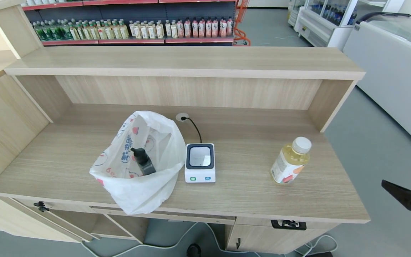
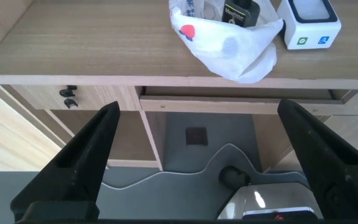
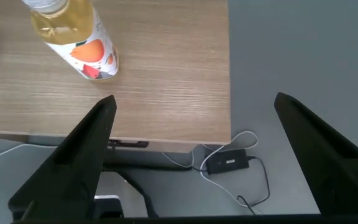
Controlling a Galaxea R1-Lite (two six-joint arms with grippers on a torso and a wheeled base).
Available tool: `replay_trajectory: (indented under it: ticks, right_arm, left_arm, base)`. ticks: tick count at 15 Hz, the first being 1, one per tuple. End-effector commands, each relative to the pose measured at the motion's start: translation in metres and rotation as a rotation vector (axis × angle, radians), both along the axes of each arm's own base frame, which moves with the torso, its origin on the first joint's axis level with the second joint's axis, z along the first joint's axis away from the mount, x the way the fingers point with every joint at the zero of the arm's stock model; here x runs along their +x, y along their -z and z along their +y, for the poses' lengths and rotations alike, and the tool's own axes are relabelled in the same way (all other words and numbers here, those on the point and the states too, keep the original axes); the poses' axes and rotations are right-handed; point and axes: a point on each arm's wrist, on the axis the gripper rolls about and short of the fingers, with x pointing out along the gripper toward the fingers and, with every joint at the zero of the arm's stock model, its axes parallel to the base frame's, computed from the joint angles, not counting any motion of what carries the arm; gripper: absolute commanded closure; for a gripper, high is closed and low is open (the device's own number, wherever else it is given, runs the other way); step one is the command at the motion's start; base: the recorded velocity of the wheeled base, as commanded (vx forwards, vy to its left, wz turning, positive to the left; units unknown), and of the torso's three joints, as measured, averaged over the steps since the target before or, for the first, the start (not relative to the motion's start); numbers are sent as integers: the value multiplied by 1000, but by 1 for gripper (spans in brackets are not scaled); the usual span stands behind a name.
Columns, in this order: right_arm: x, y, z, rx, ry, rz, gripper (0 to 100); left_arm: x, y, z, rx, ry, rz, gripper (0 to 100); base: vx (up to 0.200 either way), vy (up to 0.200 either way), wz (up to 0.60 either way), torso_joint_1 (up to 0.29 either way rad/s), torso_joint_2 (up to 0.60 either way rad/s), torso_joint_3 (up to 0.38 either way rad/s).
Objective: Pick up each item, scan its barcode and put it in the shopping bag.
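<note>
A bottle [image 1: 291,160] of yellow drink with a white cap stands upright on the right part of the wooden counter [image 1: 241,192]; the right wrist view shows the bottle [image 3: 73,37] too. A white shopping bag [image 1: 137,160] sits open at the counter's front left with a dark bottle [image 1: 143,161] inside it. The white barcode scanner [image 1: 200,162] stands just right of the bag. My right gripper [image 3: 194,155] is open, off the counter's right front corner. My left gripper [image 2: 197,162] is open in front of the counter's front edge, higher than the counter top.
The scanner's black cable [image 1: 193,126] runs back to a hole in the counter. A raised wooden shelf [image 1: 184,60] walls the counter's back and sides. Drawers with black handles [image 1: 288,224] sit under the front edge. Store shelves and freezers stand behind.
</note>
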Motion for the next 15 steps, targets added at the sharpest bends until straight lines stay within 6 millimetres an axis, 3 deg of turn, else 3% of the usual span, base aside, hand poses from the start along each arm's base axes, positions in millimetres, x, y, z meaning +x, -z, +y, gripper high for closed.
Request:
replay_trajectory:
  ticks: [1,5,8,13,15]
  right_arm:
    - [5,4,9,21,-72,36,0]
    - [17,-5,21,82,-139,27,0]
    - [26,1,23,76,-139,73,0]
    - [72,12,34,64,-138,36,0]
    - [79,18,43,56,-144,40,0]
  left_arm:
    - [0,0,0,0,0,1,0]
    - [0,0,0,0,0,1,0]
    - [0,0,0,0,0,1,0]
    - [0,0,0,0,0,1,0]
    - [0,0,0,0,0,1,0]
  base:
    - [0,0,0,0,0,0]
    - [0,0,0,0,0,0]
    - [0,0,0,0,0,0]
    - [0,0,0,0,0,0]
    - [0,0,0,0,0,0]
